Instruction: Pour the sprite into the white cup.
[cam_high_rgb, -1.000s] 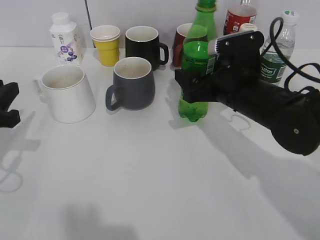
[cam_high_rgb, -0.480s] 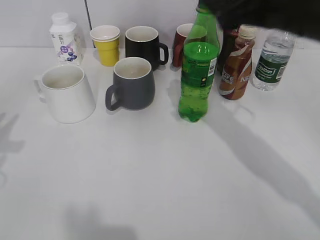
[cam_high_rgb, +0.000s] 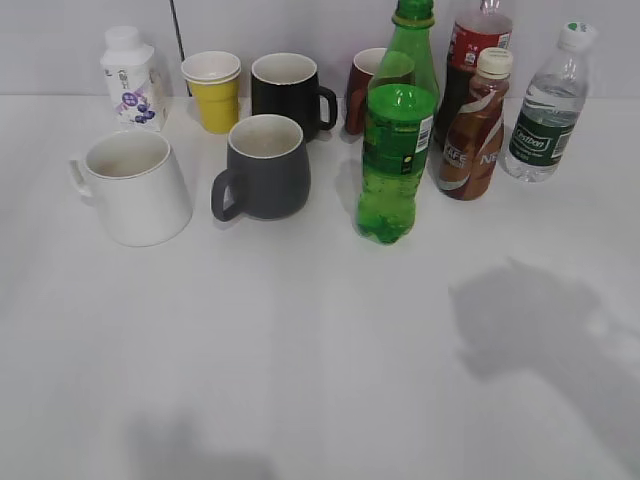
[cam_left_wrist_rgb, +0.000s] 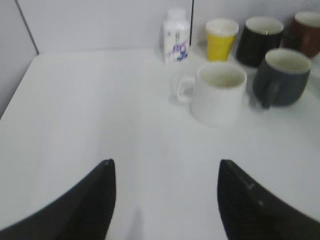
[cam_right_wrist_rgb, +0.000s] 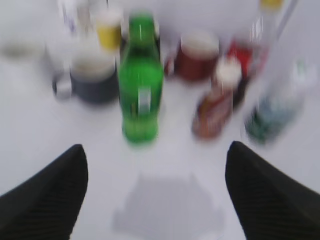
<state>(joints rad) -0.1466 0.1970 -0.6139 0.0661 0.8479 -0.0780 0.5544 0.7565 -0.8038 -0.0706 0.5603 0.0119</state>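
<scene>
The sprite (cam_high_rgb: 397, 150), a tall green bottle, stands upright near the table's middle; it also shows blurred in the right wrist view (cam_right_wrist_rgb: 142, 90). The white cup (cam_high_rgb: 134, 187) stands at the left, its handle to the left; it also shows in the left wrist view (cam_left_wrist_rgb: 218, 93). Neither arm shows in the exterior view. My left gripper (cam_left_wrist_rgb: 165, 172) is open and empty above bare table, well short of the white cup. My right gripper (cam_right_wrist_rgb: 156, 160) is open and empty, pulled back from the sprite.
A grey mug (cam_high_rgb: 264, 167) stands between the cup and the sprite. Behind are a yellow cup (cam_high_rgb: 213, 90), a black mug (cam_high_rgb: 288, 90), a dark red mug (cam_high_rgb: 365, 85), a small white bottle (cam_high_rgb: 129, 77), a brown bottle (cam_high_rgb: 472, 130), a cola bottle (cam_high_rgb: 476, 40) and a water bottle (cam_high_rgb: 545, 110).
My right arm was close around the sprite a second ago and has pulled up and back out of the exterior view. The left gripper has also left that view. The sprite stands unmoved.
</scene>
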